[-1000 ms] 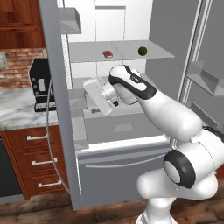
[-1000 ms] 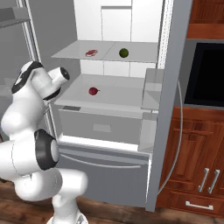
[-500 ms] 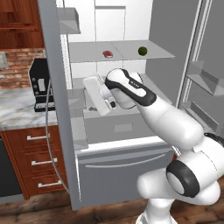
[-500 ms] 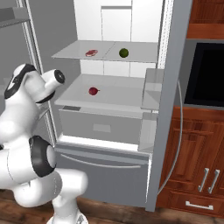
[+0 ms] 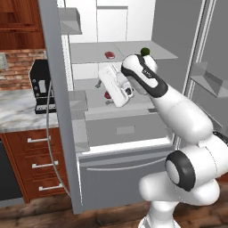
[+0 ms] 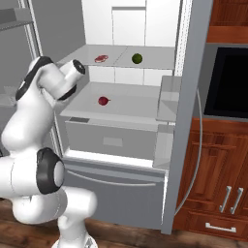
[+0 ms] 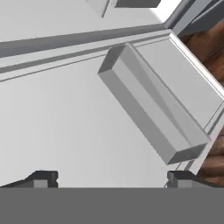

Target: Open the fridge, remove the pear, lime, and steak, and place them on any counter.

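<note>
Dark red roundish pear (image 6: 102,100) lies apart on the grey fridge's (image 6: 186,121) lower shelf; the spread, empty tool (image 7: 112,177) should probably swing right, then descend squarely.

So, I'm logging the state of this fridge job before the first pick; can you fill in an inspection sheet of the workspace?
Surface: marble counter left of the fridge, none of the three foods on it.
Job's things: fridge open; steak and lime on the upper shelf, apart; pear alone on the shelf below.
Clutter: black coffee machine on the counter.
Grippers: gripper open, empty, in front of the fridge, facing a door bin.
Cables: nothing seen.
Surroundings: wood drawers, brick backsplash, built-in oven.
</note>
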{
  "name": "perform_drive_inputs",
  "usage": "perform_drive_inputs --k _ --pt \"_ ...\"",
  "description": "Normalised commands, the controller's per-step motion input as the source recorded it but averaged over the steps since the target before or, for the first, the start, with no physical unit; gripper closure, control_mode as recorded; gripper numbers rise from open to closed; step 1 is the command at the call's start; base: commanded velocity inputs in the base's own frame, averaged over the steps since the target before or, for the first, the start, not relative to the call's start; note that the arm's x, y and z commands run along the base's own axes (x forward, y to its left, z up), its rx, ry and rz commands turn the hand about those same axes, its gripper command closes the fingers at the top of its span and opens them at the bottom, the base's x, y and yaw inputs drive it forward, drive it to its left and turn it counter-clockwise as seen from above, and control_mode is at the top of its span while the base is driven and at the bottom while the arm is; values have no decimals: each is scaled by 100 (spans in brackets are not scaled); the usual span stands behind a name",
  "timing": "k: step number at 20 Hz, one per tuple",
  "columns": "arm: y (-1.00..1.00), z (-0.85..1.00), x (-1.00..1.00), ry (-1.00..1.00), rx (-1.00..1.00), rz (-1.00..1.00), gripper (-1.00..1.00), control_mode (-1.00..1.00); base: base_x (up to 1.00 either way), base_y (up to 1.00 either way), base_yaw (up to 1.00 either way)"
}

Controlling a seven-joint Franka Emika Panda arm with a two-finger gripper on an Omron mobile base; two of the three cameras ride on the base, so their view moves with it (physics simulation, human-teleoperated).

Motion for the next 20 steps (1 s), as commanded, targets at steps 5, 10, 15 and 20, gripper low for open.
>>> perform_drive_inputs --k 5,10,15,20 --pt "-80 -17 -39 8 -28 0 -100 -100 0 0 0" --pt "-98 -42 -19 -15 -12 18 -100 -100 0 0 0" --pt "-87 -5 -43 -21 -15 43 -100 -100 0 0 0" --pt "-29 2 -28 -29 -39 53 -100 -100 0 0 0"
